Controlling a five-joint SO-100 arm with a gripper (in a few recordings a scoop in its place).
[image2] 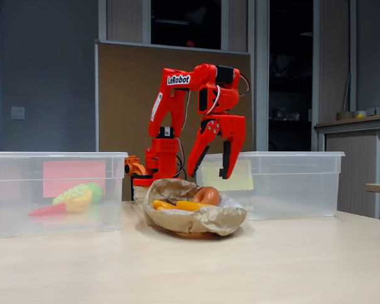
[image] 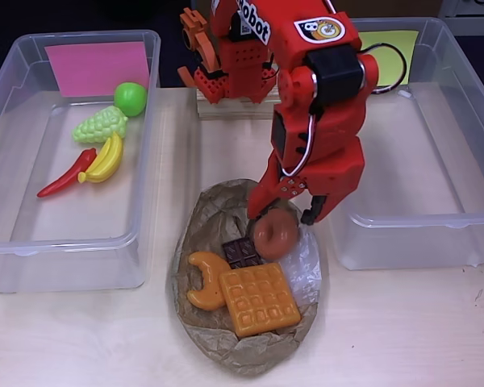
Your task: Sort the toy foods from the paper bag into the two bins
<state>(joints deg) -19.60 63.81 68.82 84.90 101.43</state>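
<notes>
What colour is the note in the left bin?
Pink note, clearest in the overhead view.

Office or lab: pinboard partition [image2: 133, 95], grey door [image2: 41, 76], side counter [image2: 354, 149].

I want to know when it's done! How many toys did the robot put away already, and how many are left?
Four are away: the green apple, grapes, bananas and red chili lie in the pink-note bin. The open gripper hangs over the donut, not holding it. Still on the paper bag: donut, chocolate square, croissant and waffle. The yellow-note bin has no toys.
</notes>
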